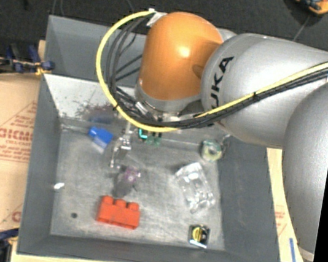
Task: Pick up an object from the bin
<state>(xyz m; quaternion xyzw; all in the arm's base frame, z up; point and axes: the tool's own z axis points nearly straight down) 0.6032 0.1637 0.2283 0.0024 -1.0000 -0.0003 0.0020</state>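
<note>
At the 9 o'clock side of the grey bin's (41,156) floor a small white scrap (58,186) lies by itself. A tiny dark speck (73,215) sits at its 5 o'clock, near the front wall. Farther right, toward 10 o'clock from the floor's middle, a blue block (99,136) lies tilted close to the back wall. At 6 o'clock from it, and well apart, a red toy brick (118,212) with studs along its top edge lies flat near the front wall.

The gripper (119,162) hangs down from under the arm's (263,94) orange cover (177,52), just at 4 o'clock of the blue block and near the middle of the floor. Whether it is apart or together I cannot tell. Just at 5 o'clock of its lower end lies a small purplish-grey thing (129,176), its shape too unclear to name. It is at 12 o'clock of the red toy brick and apart from it. The gripper is nearest to this one; whether they touch cannot be judged.

Right of the middle, at 3 o'clock, a crumpled clear plastic piece (193,188) lies on the floor. At its 12 o'clock, by the back wall, sits a small round greenish thing (210,150). At its 6 o'clock, near the front wall, lies a small yellow-and-black tape measure (199,233).
</note>
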